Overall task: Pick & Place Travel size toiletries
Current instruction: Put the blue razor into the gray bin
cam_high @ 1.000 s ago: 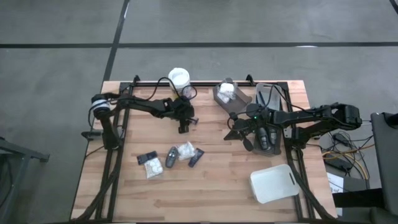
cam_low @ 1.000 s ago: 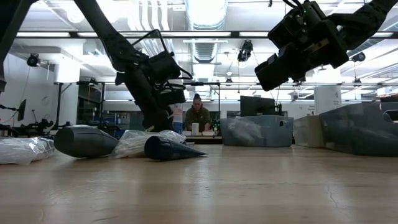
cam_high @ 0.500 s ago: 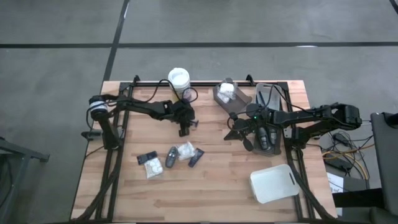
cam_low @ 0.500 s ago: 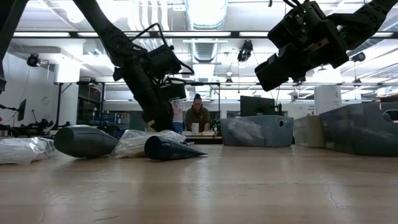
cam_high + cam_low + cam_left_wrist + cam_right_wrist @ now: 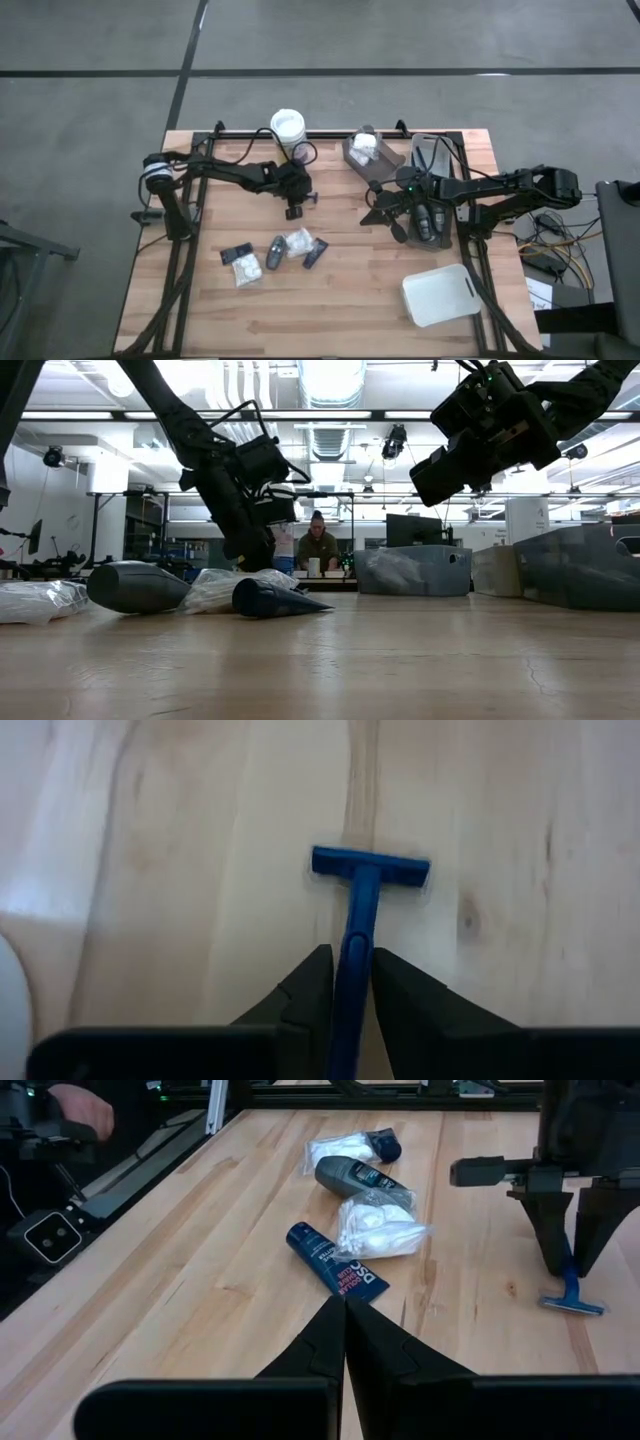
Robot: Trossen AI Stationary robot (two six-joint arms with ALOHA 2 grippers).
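Note:
My left gripper (image 5: 295,210) stands over the table's middle left, shut on a blue razor (image 5: 358,910). My right gripper (image 5: 385,215) hovers shut and empty near the grey tray (image 5: 430,205); its fingers (image 5: 345,1320) point at the loose toiletries. These lie flat on the table nearer the front: white puffy packets (image 5: 375,1225), a dark oval bottle (image 5: 350,1175) and a dark blue tube (image 5: 335,1265). In the low view the bottle (image 5: 135,585), a packet (image 5: 215,588) and the tube (image 5: 270,600) show in front of my left arm. My left gripper pinches the razor's blue handle (image 5: 352,945) between its two fingers, which come from above, pointing down and lying along the handle. The razor stands below the fingers (image 5: 560,1245), with its head (image 5: 572,1305) down at the table top.
A white-lidded jar (image 5: 288,127) stands at the far edge. A grey container (image 5: 365,152) holding a white packet sits beside the grey tray. A white tray (image 5: 440,295) lies at the near right. Bare wood shows between the two arms. A person (image 5: 318,550) sits far behind the table.
My left arm's wrist has tipped slightly while staying over the razor. My right arm and the loose toiletries have kept still.

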